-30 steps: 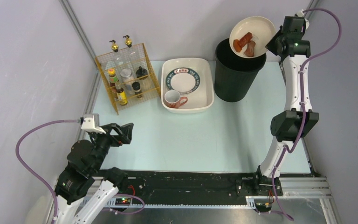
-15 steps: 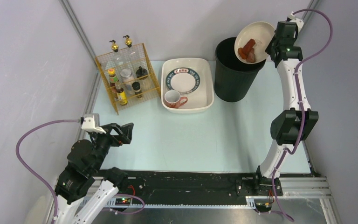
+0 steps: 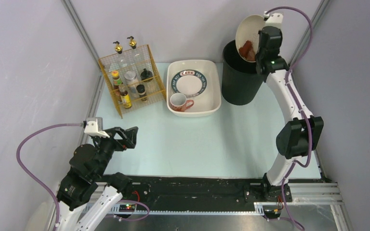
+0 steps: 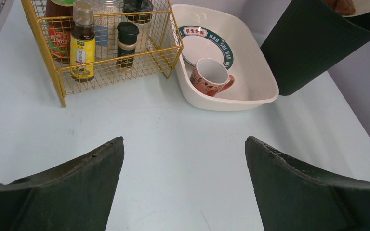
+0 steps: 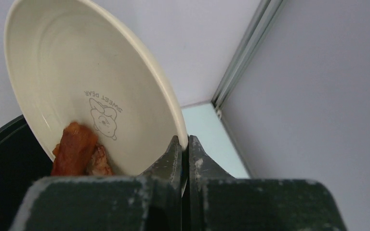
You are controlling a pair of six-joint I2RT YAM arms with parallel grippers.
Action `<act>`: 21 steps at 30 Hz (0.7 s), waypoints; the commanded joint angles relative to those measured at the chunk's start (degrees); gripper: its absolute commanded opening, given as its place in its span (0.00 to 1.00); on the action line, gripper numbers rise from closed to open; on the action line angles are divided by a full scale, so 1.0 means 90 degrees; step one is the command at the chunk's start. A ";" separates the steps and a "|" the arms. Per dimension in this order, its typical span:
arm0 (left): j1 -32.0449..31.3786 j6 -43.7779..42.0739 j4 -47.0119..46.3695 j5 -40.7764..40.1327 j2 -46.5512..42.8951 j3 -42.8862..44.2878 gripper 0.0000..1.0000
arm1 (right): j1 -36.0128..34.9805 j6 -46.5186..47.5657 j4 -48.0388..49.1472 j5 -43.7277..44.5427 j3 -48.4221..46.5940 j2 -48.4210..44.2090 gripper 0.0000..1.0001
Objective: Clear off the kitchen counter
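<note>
There is one bin, one basin, one rack, one mug, one plate and one bowl.

soft, even light from above leaves the kitchen counter bright and evenly matte, with only a faint, fuzzy shadow at the foot of the black bin. the left wrist view shows wide-angle stretch toward its borders, and the dark fingers of the left gripper give little surface detail. in the right wrist view the cream bowl is crisp, while the right gripper, close to the lens, is soft and dim.
</note>
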State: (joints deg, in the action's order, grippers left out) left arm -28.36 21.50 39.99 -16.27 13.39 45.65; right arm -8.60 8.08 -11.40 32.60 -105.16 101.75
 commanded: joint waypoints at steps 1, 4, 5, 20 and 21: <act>-0.0008 0.0000 -0.0202 0.0009 0.0019 -0.0075 0.98 | -0.0239 0.1808 0.2696 0.0847 0.0454 -0.0391 0.00; -0.0003 0.0004 -0.0196 0.0014 0.0026 -0.0086 0.98 | -0.0471 0.2713 0.3771 0.1058 0.0886 -0.0417 0.00; -0.0003 -0.0001 -0.0195 0.0019 0.0021 -0.0083 0.98 | -0.0541 0.3028 0.4156 0.1081 0.1038 -0.0417 0.00; -0.0006 -0.0006 -0.0202 0.0026 -0.0008 -0.0090 0.98 | -0.1161 0.5502 0.6991 0.1156 0.1805 -0.0396 0.00; -0.0004 -0.0006 -0.0198 0.0028 -0.0016 -0.0091 0.98 | -0.1177 0.5539 0.7039 0.1193 0.1808 -0.0402 0.00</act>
State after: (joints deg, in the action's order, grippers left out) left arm -28.36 21.50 39.99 -16.23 13.39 45.63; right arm -18.33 52.40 40.84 42.04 -88.92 101.27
